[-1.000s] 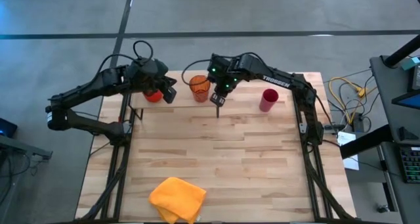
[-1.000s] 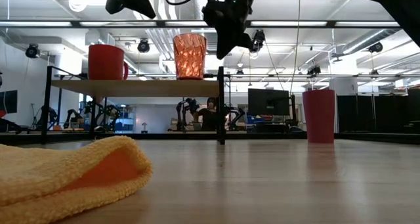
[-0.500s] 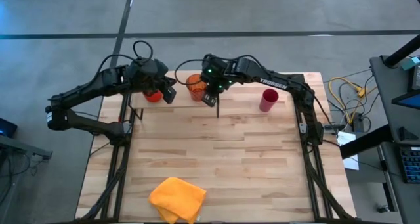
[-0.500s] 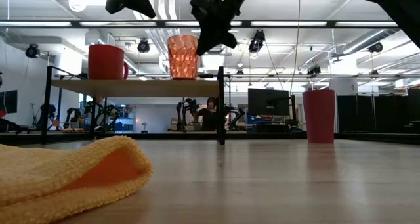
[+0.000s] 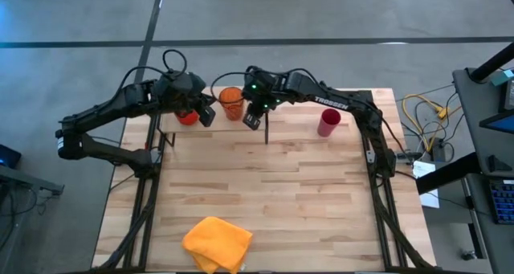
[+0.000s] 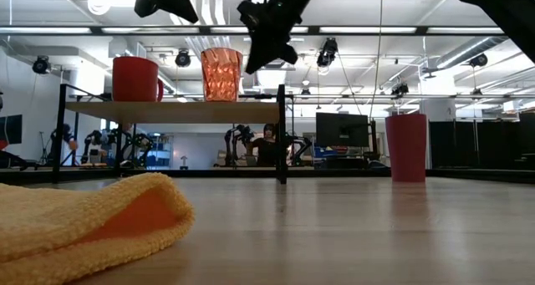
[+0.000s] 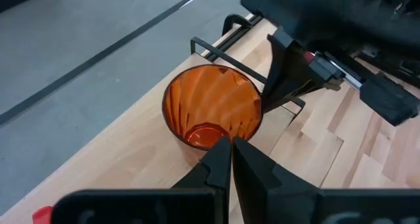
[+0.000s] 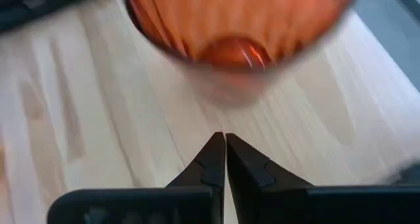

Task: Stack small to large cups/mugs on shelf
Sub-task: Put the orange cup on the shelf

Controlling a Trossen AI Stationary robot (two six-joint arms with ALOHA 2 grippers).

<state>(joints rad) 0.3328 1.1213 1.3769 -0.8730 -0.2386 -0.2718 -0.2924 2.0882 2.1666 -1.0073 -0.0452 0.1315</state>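
The orange cup (image 5: 231,103) stood on the shelf (image 6: 175,110), just beside the right gripper (image 5: 251,121), whose jaws were pressed together and held nothing. In the right wrist view the cup (image 8: 237,27) showed in the upper part of the frame just beyond the closed fingertips (image 8: 216,148), apart from them as far as that view showed. The left gripper (image 5: 207,116) hung over the shelf between the red mug (image 5: 187,116) and the orange cup, its jaws likewise closed and empty. From the left wrist the cup (image 7: 211,112) showed just past that gripper's fingertips (image 7: 222,148), with the right arm's dark links beyond it.

The low view gave what the overhead one could not: the red mug (image 6: 136,78) and the orange cup (image 6: 221,74) stood upright side by side on the raised shelf, apart from each other, with the right gripper (image 6: 261,55) hanging just beside the cup's rim, on the side away from the mug. It also showed the pink tumbler (image 6: 406,147) upright on the table (image 6: 351,226), well apart from the shelf. The high view alone placed the tumbler (image 5: 328,122) near the table's far right corner and the yellow cloth (image 5: 217,243) near its front edge. Whether the right gripper touched the cup could not be told from any view.
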